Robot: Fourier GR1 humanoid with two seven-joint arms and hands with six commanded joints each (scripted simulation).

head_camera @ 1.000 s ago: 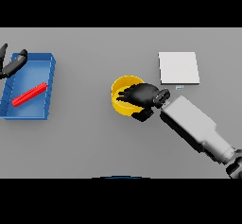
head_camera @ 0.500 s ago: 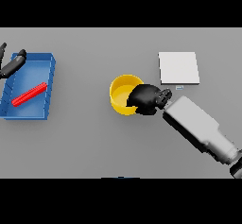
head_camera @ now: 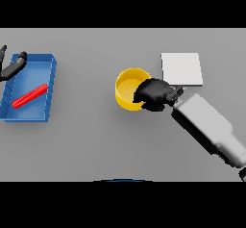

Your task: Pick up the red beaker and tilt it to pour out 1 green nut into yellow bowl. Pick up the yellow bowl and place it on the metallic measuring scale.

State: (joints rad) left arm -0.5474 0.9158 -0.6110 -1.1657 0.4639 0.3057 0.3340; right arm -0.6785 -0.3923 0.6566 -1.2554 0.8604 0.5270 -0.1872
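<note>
Now I have the right robot hand (head_camera: 154, 95) curled on the near-right rim of the yellow bowl (head_camera: 128, 88); the bowl is just off the surface, left of the scale (head_camera: 181, 69), not yet placed.

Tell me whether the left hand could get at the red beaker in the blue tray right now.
Probably yes: the left hand sits at the blue tray edge, and the red beaker lies uncovered inside.
</note>
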